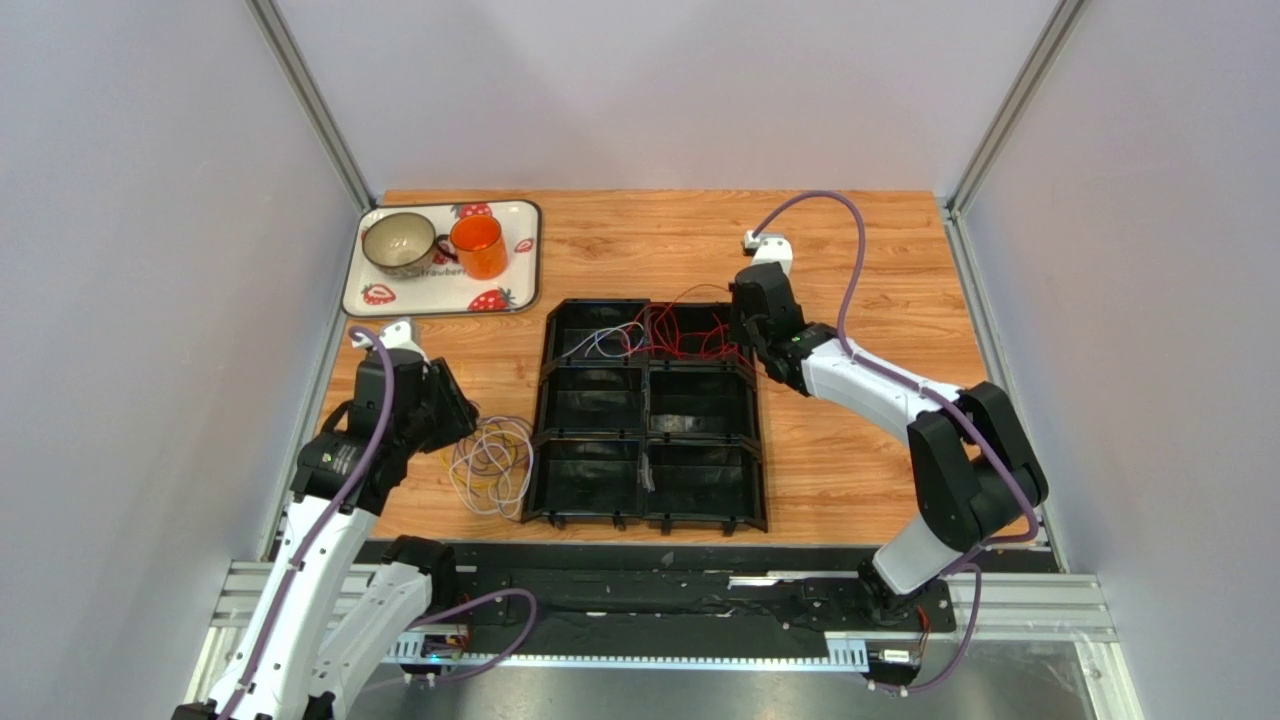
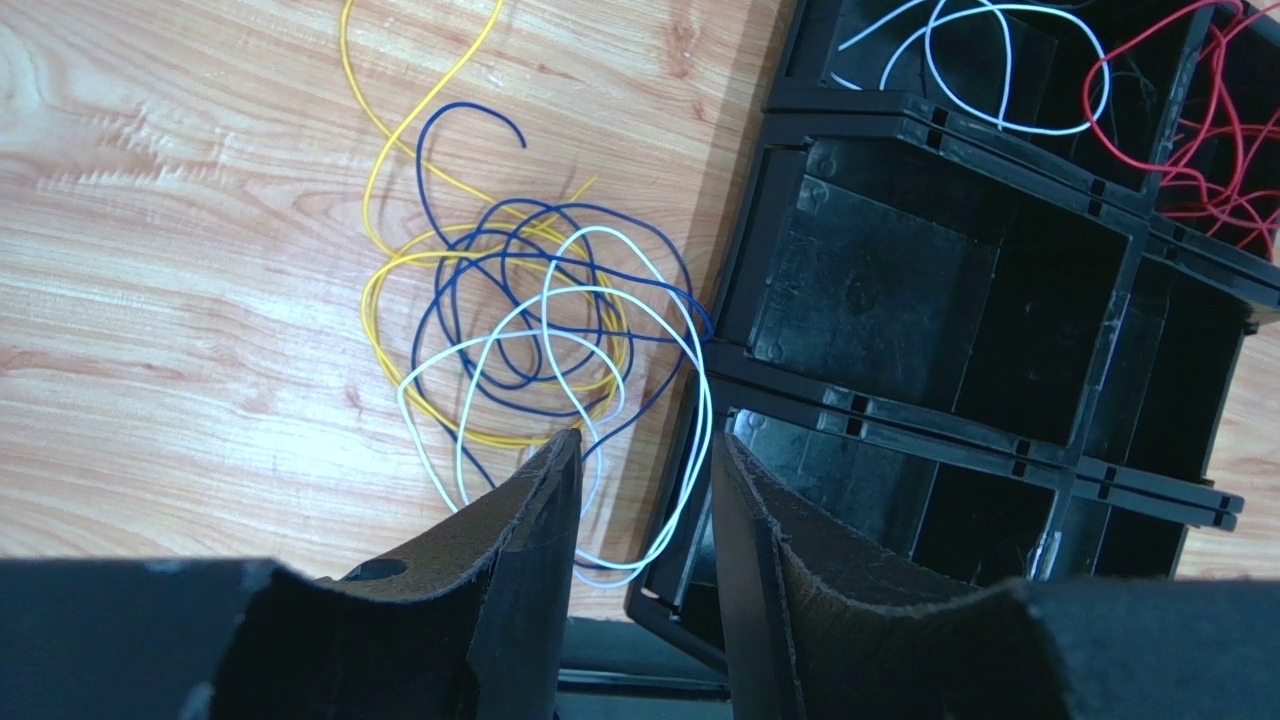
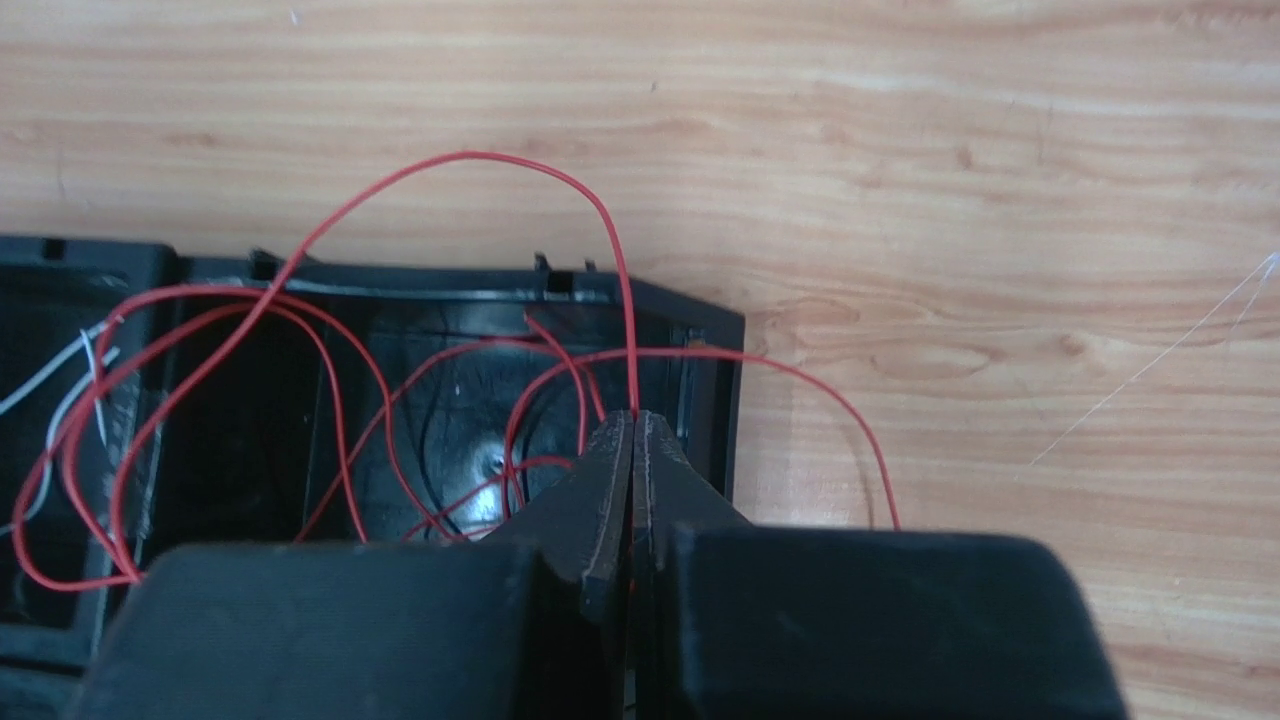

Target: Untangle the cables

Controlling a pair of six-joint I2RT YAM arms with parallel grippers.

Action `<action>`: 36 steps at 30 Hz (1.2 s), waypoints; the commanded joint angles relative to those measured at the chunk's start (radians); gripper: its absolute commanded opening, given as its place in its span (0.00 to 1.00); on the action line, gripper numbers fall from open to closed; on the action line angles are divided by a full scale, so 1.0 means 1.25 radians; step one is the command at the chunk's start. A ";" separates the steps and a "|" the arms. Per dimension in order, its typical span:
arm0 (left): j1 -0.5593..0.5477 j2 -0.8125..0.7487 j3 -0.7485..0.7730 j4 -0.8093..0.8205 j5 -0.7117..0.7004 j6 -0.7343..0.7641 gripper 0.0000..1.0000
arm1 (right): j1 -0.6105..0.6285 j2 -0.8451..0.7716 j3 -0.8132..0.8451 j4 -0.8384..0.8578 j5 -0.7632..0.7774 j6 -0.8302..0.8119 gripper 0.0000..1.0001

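I'm looking down from the top camera and the right gripper (image 1: 750,311) is sitting over the upper right compartment of the black bin (image 2: 902,285). On its wrist camera the jaws are pressing tight together on a red cable (image 3: 628,330), which is running up from the tips, arching over the bin's rim and dropping back inside. More red loops are lying in that same compartment. A white cable (image 1: 601,342) is lying in the upper left compartment.

The left gripper (image 2: 643,450) is hovering at the left side of the frame with its jaws standing apart, grasping nothing. Just ahead of it the tangle (image 2: 526,330) of yellow, blue and white cables is lying on the table (image 1: 872,270), right against the bin's left wall. One white loop is running along that wall, below the gap between the fingers.

In the upper left of the top view a tray (image 1: 519,273) is carrying a mug (image 1: 400,240) and an orange cup (image 1: 478,245).
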 commanded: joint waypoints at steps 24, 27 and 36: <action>0.006 -0.002 0.014 0.019 0.015 0.014 0.45 | -0.004 0.059 0.034 -0.146 -0.006 0.099 0.00; 0.005 -0.002 0.013 0.019 0.015 0.014 0.45 | -0.003 0.078 0.051 -0.172 -0.002 0.098 0.00; 0.006 -0.003 0.014 0.019 0.017 0.014 0.45 | -0.003 0.056 0.111 -0.231 -0.024 0.076 0.09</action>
